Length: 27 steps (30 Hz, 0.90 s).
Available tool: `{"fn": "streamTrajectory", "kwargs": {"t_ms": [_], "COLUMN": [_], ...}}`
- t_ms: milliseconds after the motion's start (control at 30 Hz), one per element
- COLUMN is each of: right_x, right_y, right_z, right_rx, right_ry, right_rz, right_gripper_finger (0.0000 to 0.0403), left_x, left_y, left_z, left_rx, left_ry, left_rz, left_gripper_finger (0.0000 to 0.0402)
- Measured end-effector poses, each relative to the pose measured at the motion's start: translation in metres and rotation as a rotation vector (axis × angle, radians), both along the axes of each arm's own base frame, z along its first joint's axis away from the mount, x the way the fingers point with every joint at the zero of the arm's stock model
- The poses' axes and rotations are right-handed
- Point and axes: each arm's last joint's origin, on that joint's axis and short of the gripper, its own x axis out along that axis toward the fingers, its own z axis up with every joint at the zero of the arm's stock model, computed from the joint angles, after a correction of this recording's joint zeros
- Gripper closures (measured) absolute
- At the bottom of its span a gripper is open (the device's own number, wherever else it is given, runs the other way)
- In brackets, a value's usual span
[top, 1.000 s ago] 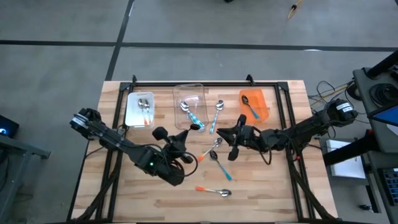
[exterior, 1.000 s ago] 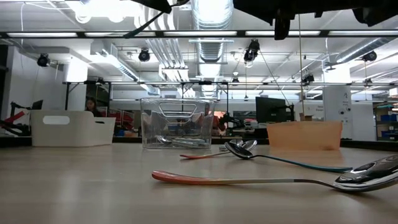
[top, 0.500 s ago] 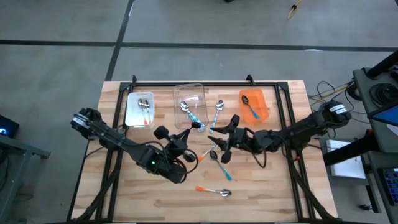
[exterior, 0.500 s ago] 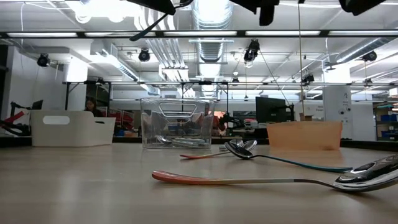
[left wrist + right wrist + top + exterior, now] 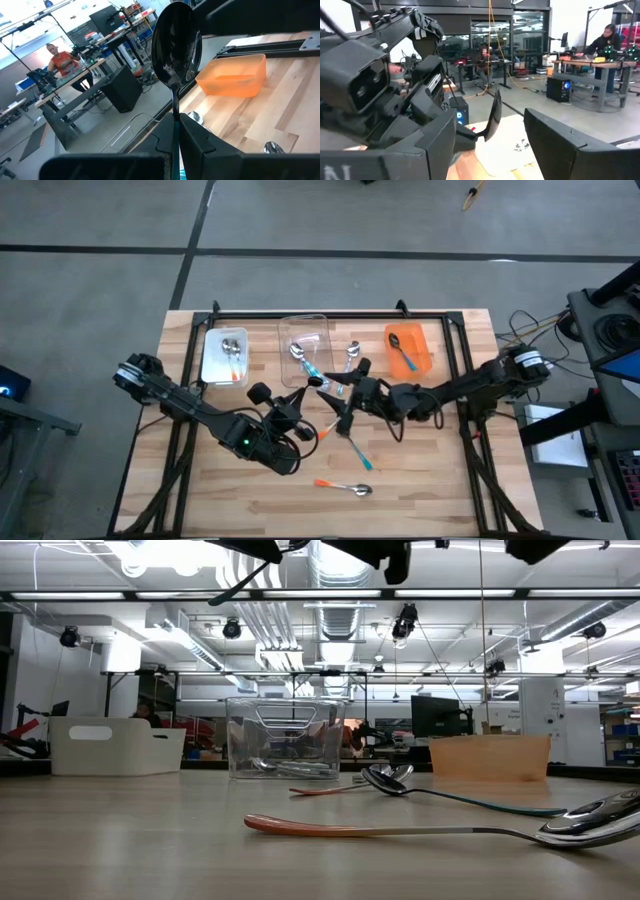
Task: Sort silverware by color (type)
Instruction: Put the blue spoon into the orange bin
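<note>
Wooden table (image 5: 420, 470), white bin (image 5: 224, 356), clear bin (image 5: 306, 345), orange bin (image 5: 410, 347) in a row. Left gripper (image 5: 176, 131) pinched on dark-bowled spoon (image 5: 176, 45), held upright above table centre. Right gripper (image 5: 343, 392) spread wide just beside it. Loose spoons (image 5: 345, 486) lying near. No legible writing.

Three bins along the table's (image 5: 450, 480) far edge: left bin (image 5: 224, 356), middle bin (image 5: 305, 345), right bin (image 5: 409, 347), each holding spoons. More spoons lie mid-table; one spoon (image 5: 343, 486) sits alone nearer the front edge.
</note>
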Motion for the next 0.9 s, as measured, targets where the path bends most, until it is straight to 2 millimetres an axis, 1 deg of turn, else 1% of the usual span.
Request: {"fn": "streamTrajectory", "kwargs": {"t_ms": [167, 400, 467, 533, 633, 700, 867, 900], "right_x": [0.013, 0.029, 0.032, 0.034, 0.035, 0.035, 0.034, 0.034], "right_y": [-0.004, -0.003, -0.004, -0.005, -0.007, -0.008, -0.009, -0.009], "right_z": [0.000, 0.000, -0.001, -0.002, -0.002, -0.001, 0.000, 0.000], "right_rx": [0.020, 0.007, 0.008, 0.009, 0.018, 0.018, 0.003, -0.001], "right_ry": [-0.004, -0.002, -0.002, 0.000, -0.009, -0.010, -0.004, -0.004], "right_rz": [-0.015, -0.025, -0.034, -0.041, -0.047, -0.050, -0.058, -0.057], "right_gripper_finger": [0.0180, 0.0180, 0.0184, 0.0197, 0.0234, 0.0270, 0.0374, 0.0382], "left_x": [0.002, 0.002, 0.002, 0.002, 0.002, 0.002, 0.002, 0.002], "left_y": [0.005, 0.006, 0.006, 0.006, 0.006, 0.006, 0.006, 0.006], "left_z": [0.000, 0.000, -0.001, 0.000, 0.000, 0.000, 0.000, 0.000], "left_rx": [0.012, 0.013, 0.013, 0.013, 0.013, 0.013, 0.012, 0.012], "left_ry": [-0.015, -0.021, -0.021, -0.021, -0.022, -0.022, -0.022, -0.023], "left_rz": [0.030, 0.039, 0.038, 0.039, 0.039, 0.039, 0.038, 0.038], "left_gripper_finger": [0.0401, 0.0401, 0.0401, 0.0401, 0.0401, 0.0401, 0.0401, 0.0401]}}
